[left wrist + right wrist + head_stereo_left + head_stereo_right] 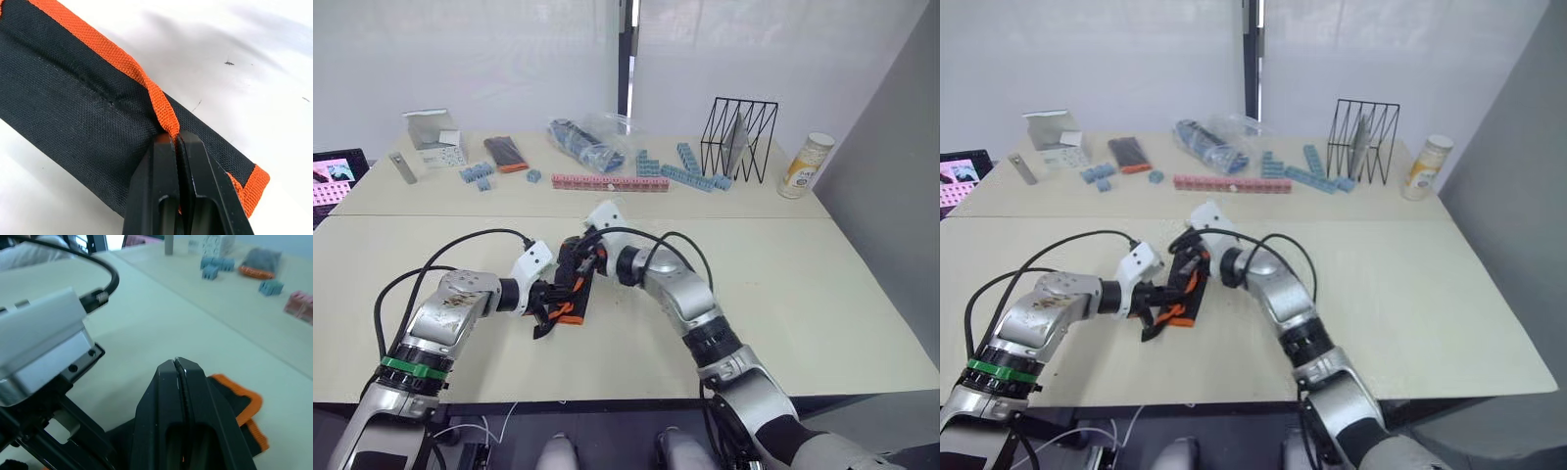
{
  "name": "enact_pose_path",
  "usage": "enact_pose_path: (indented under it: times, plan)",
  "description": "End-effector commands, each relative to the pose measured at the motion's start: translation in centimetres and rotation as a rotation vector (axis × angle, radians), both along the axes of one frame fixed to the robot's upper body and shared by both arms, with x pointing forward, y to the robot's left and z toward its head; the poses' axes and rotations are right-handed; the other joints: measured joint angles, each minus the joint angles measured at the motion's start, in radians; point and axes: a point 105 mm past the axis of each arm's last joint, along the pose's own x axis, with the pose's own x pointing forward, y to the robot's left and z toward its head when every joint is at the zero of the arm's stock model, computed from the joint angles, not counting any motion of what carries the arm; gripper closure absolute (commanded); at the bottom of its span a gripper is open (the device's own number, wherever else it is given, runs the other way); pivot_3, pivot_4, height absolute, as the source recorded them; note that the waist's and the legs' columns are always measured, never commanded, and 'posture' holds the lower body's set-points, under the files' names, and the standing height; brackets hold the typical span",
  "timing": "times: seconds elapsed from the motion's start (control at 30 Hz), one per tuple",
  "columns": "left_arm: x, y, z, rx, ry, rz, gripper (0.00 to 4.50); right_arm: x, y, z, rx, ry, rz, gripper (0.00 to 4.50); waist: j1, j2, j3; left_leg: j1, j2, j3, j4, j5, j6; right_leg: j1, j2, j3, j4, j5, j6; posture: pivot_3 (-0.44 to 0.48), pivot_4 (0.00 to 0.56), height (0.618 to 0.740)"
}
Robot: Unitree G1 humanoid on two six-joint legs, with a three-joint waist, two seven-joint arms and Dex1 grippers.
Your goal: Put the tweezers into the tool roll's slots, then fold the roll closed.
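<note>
On table [783,284] — tool roll [73,122], both grippers

Landmark: tool roll [574,289], mid front table [803,294]. Both grippers crowd it: left gripper [551,305] pinched on the orange trim at its near-left side, right gripper [585,262] pressed shut at its far end, so approach from left, right-rear and above is blocked by arms and looping black cables [470,240]. Bare tabletop right of the roll and in front of it, wide open. Beyond the roll, bare strip up to the seam, then clutter well apart: pink block row [610,183], blue blocks [690,168], plastic bag [592,140], wire rack [739,137], bottle [805,164], flat pack [506,154], box [435,137].
</note>
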Motion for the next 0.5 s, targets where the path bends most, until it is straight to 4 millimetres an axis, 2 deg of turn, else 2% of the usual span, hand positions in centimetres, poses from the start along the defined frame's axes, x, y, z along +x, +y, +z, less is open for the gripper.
enact_pose_path:
  times: [0.03,0.13,0.27,0.4,0.5]
  plan:
    - [-1.8,1.0,-4.1,0.109,0.135,0.002,4.47,1.1,-0.2,-2.1,-0.138,-0.008,-0.037,4.5,0.0,0.0,0.0,0.0,0.0,0.0,0.0,0.0,0.0,0.0,0.0,0.0,0.0,0.0,0.0,0.0,0.15,0.74]
    - [-2.4,1.4,-3.7,0.15,0.094,-0.051,4.47,1.6,-1.7,-5.6,-0.253,0.076,-0.087,4.5,-0.007,0.0,0.0,0.0,0.0,0.0,0.0,0.0,0.0,0.0,0.0,0.0,0.0,0.0,0.0,0.0,0.15,0.74]
    - [-2.7,2.1,-2.8,0.155,0.058,-0.062,4.47,1.4,-2.3,-6.8,-0.263,0.114,-0.084,4.5,-0.015,0.001,-0.001,0.001,0.0,0.0,-0.003,0.0,0.0,0.0,0.0,0.0,0.0,-0.001,-0.001,0.0,0.15,0.74]
    - [-2.7,3.0,-0.8,0.064,0.044,-0.061,3.24,0.9,-2.4,-7.6,-0.264,0.136,-0.072,4.5,-0.019,0.002,-0.001,0.002,0.0,0.0,-0.003,0.0,0.001,-0.001,0.0,0.001,0.0,-0.002,-0.001,0.0,0.15,0.74]
    - [-2.6,3.4,2.0,-0.06,0.002,-0.084,2.24,0.6,-2.4,-8.0,-0.266,0.149,-0.068,4.5,-0.017,0.002,0.0,0.001,0.0,0.0,-0.003,0.0,0.001,-0.001,0.0,0.001,0.001,-0.003,-0.001,0.0,0.15,0.74]
